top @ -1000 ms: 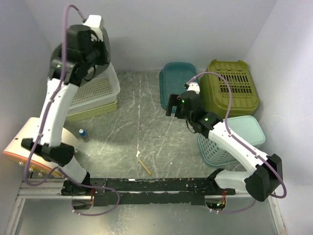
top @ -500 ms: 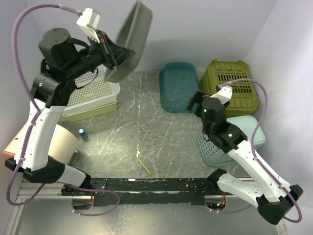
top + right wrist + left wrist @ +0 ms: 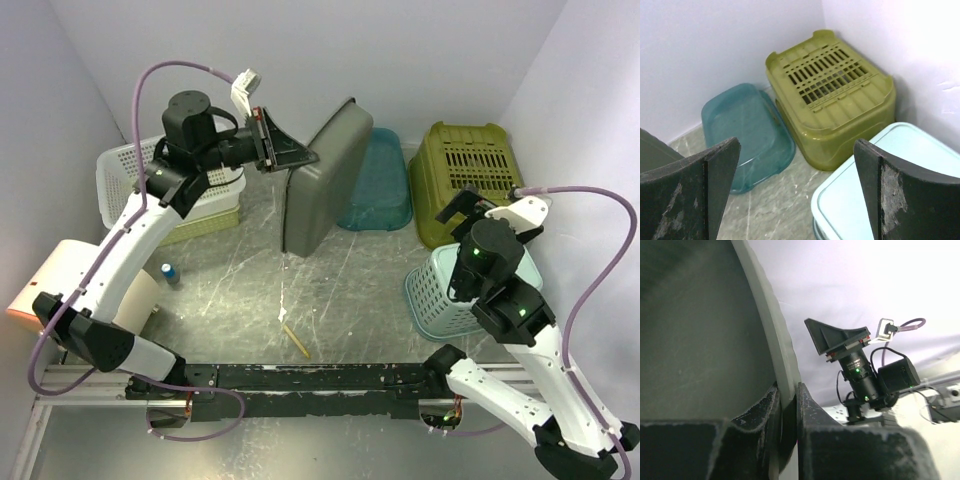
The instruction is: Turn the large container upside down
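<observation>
The large grey container (image 3: 320, 190) stands tilted on its long edge over the middle of the table, its open side facing left. My left gripper (image 3: 285, 158) is shut on its upper left rim. In the left wrist view the rim (image 3: 771, 340) runs up between my fingers, and the gripper (image 3: 788, 405) is clamped on it. My right gripper (image 3: 472, 207) is open and empty, raised over the light-blue basket (image 3: 450, 295) and apart from the container. In the right wrist view the gripper (image 3: 795, 195) has its jaws wide apart.
A teal tub (image 3: 378, 185) lies just behind the grey container. An olive crate (image 3: 478, 175) sits upside down at the back right. White baskets (image 3: 200, 190) are stacked at the back left. A yellow stick (image 3: 296, 341) and a small blue bottle (image 3: 169, 271) lie on the table.
My left arm swung the grey container from high at the back left to the table's middle, turning it on edge. My right arm pulled back to the right, over the light-blue basket.
</observation>
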Controlling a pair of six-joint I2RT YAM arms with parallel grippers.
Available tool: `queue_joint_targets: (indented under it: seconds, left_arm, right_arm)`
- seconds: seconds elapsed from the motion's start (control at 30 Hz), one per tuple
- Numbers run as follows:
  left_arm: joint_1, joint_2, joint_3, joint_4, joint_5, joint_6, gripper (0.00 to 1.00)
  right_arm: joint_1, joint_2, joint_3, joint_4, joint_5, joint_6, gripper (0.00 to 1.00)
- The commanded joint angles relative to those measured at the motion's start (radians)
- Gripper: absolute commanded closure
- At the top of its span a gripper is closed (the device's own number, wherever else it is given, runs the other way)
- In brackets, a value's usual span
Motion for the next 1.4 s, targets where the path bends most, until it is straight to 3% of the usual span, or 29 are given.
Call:
queue_joint_targets:
  seconds: [0.0, 0.23, 0.37, 0.57, 0.77, 0.93, 1.1, 1.27, 1.37]
  left_arm:
    - [-0.003, -0.033, -0.107, 0.320, 0.122, -0.250, 0.93]
    - [-0.010, 0.010, -0.208, 0.389, 0.256, -0.325, 0.93]
    - [-0.017, 0.031, -0.341, 0.732, 0.360, -0.579, 0.93]
    - [-0.041, 0.087, -0.446, 1.036, 0.433, -0.838, 0.93]
    - [-0.074, 0.139, -0.495, 1.286, 0.458, -1.041, 0.93]
    - [-0.087, 0.185, -0.494, 1.320, 0.490, -1.112, 0.93]
    - [-0.140, 0.199, -0.473, 1.230, 0.486, -1.014, 0.93]
    - [-0.148, 0.228, -0.485, 1.225, 0.493, -1.014, 0.93]
    - [-0.150, 0.269, -0.506, 1.356, 0.515, -1.133, 0.93]
  right_arm:
    - [-0.002, 0.002, 0.053, 0.022, 0.106, -0.105, 0.02]
    - [-0.002, 0.071, 0.112, 0.079, 0.106, -0.204, 0.01]
    - [-0.001, 0.088, 0.087, 0.116, 0.053, -0.203, 0.00]
    - [-0.001, 0.181, 0.138, 0.003, 0.065, -0.159, 0.00]
    - [-0.001, 0.158, 0.111, 0.043, 0.070, -0.168, 0.00]
    - [-0.002, 0.135, 0.088, 0.058, 0.093, -0.167, 0.00]
    - [-0.002, 0.149, 0.097, 0.039, 0.094, -0.159, 0.00]
    - [-0.002, 0.164, 0.147, 0.000, 0.061, -0.157, 0.00]
    - [-0.002, 0.156, 0.152, -0.005, 0.057, -0.150, 0.00]
